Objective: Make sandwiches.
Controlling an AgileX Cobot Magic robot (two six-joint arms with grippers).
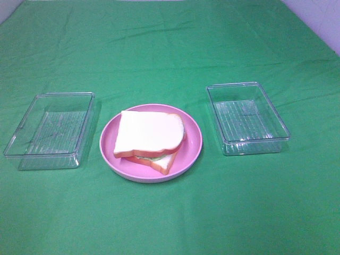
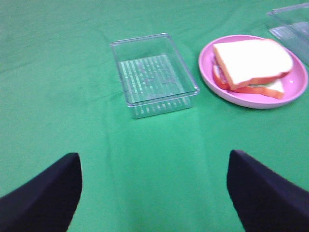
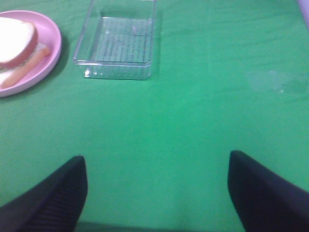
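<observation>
A sandwich of white toy bread with orange-brown crust lies stacked on the round pink plate at the middle of the green cloth; a sliver of pale green shows between the slices. The same sandwich shows in the left wrist view, and part of the sandwich shows in the right wrist view. My left gripper is open over bare cloth, well short of the plate. My right gripper is open too, nothing between its fingers. Neither gripper shows in the high view.
An empty clear plastic tray stands left of the plate and another clear tray right of it. The left tray lies ahead of my left gripper, the right tray ahead of my right one.
</observation>
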